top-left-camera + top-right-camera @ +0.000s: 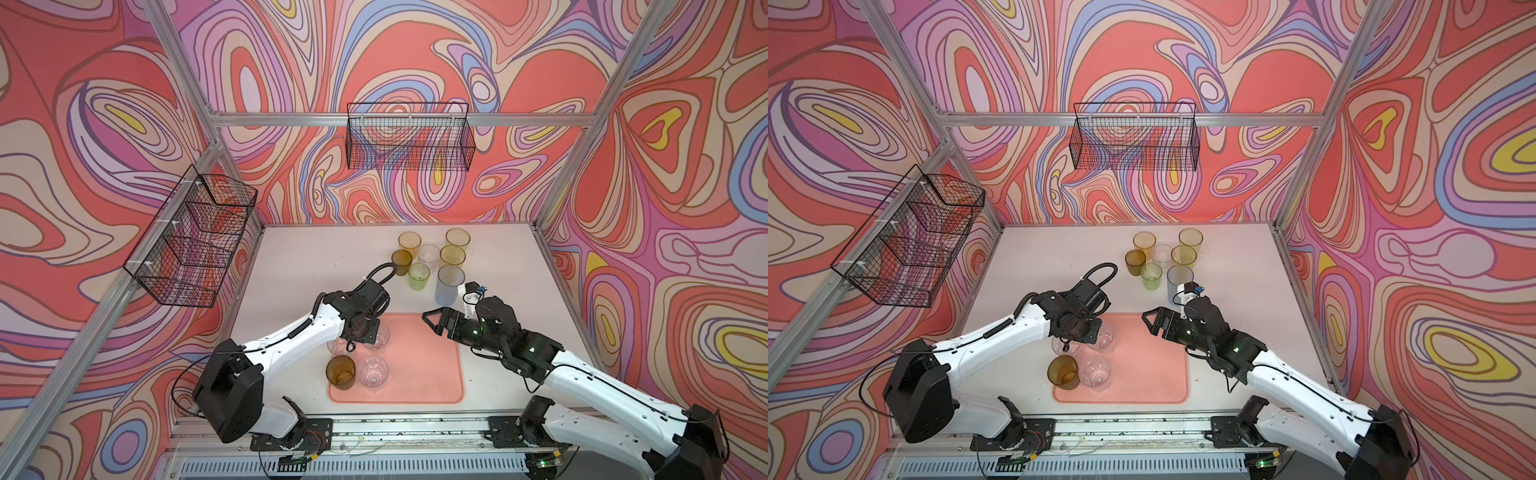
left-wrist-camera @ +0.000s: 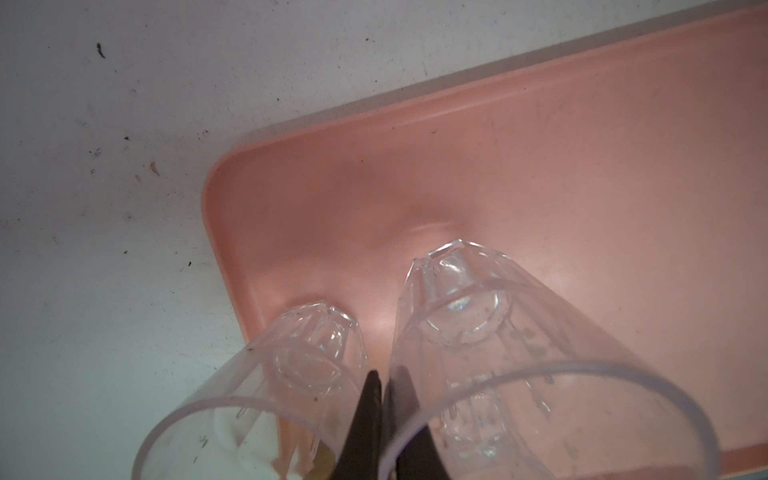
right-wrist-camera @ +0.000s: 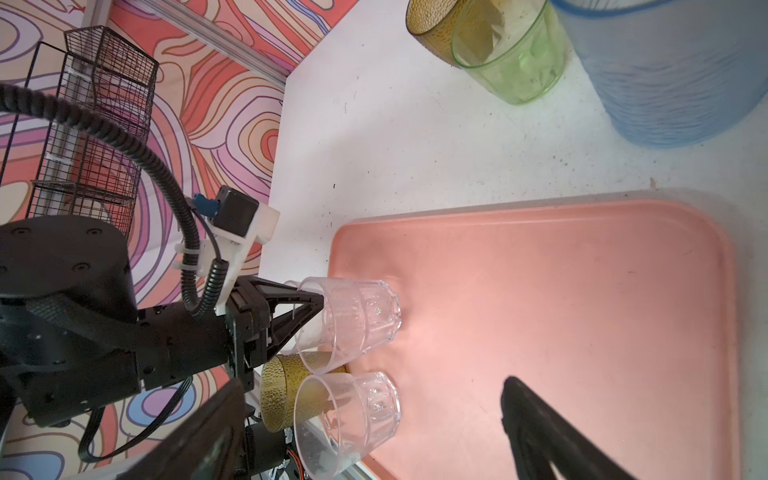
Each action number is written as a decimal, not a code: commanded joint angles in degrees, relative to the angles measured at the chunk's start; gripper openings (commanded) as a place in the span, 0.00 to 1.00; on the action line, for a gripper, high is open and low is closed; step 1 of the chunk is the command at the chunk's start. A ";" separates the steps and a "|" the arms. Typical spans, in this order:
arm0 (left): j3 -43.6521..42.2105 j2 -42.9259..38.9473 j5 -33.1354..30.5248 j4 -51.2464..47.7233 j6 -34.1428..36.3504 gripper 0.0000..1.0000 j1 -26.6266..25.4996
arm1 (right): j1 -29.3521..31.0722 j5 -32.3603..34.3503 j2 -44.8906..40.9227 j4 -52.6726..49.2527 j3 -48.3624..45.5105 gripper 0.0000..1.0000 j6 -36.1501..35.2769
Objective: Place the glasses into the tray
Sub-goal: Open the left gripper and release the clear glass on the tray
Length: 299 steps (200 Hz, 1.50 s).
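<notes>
white desk (image 1: pixel 316 266) carries seven glasses (image 1: pixel 418 276) outside the tray (image 1: pixel 428 374); four stand inside, left fingers (image 2: pixel 368 415) pinching one clear glass (image 3: pixel 357 316) at its rim, right fingers (image 3: pixel 540 419) spread, empty

The flat rectangular plastic tray (image 1: pixel 424 374) is plain salmon-pink. The short faceted plastic tumbler (image 2: pixel 478 316) at the left fingers (image 2: pixel 368 403) is clear; the fingers are black. The short dimpled plastic tumbler (image 1: pixel 340 371) in the tray is brown-amber. On the desk (image 1: pixel 316 266), the tall rippled plastic tumbler (image 1: pixel 450 282) is pale blue, the short tumbler (image 1: pixel 418 277) beside it green, and the two taller tumblers (image 1: pixel 457 240) yellow. The desk is white with dark specks. The wire baskets (image 1: pixel 409 137) are a black grid. The enclosure walls (image 1: pixel 665 166) carry dark-outlined swirls of coral, lilac, blue and yellow.
</notes>
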 commanded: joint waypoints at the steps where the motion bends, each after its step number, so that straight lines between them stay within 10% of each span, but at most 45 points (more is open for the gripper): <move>1: 1.53 0.93 -0.79 -1.21 0.38 0.11 -0.45 | -0.33 0.97 0.95 -0.73 -0.10 0.98 -0.60; 299: 11.03 -1.96 -6.92 -5.11 7.38 0.65 -0.40 | -0.28 1.41 2.78 -3.91 3.56 0.98 -1.71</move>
